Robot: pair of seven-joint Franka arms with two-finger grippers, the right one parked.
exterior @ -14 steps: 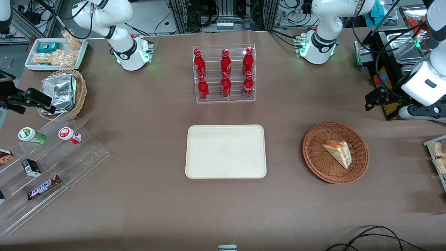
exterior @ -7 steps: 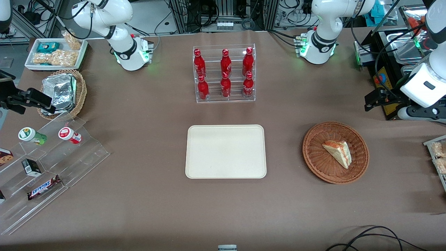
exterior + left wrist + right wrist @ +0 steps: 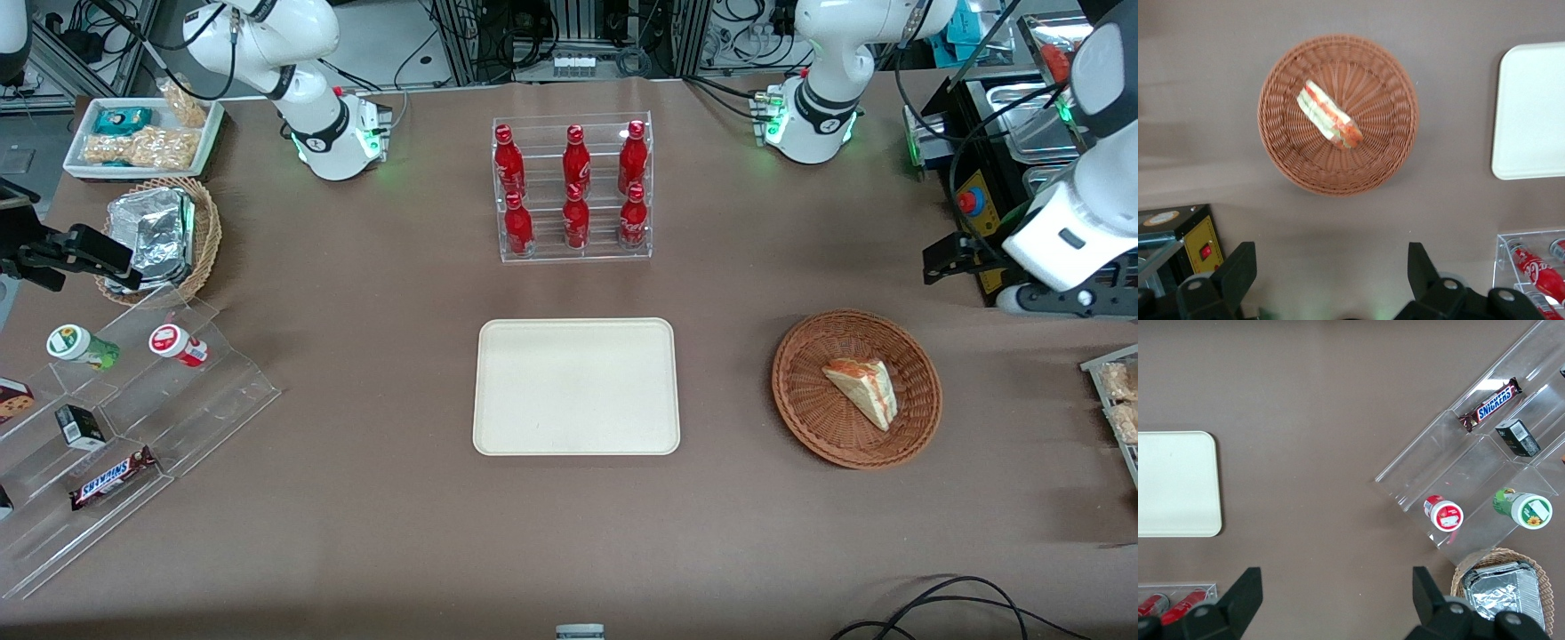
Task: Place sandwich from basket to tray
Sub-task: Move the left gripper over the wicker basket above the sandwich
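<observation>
While the sandwich (image 3: 861,390) lay untouched in the basket (image 3: 809,404), at three o'clock from the tray (image 3: 575,387), the approach step was judged under way. The gripper (image 3: 1328,270), held spread and empty at the basket's one o'clock, had to be brought over and lowered.

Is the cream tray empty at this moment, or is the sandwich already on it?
Empty. The tray shows only bare surface; the sandwich lies in the basket. The gripper, jaws open, hangs above the table beside the basket.
</observation>
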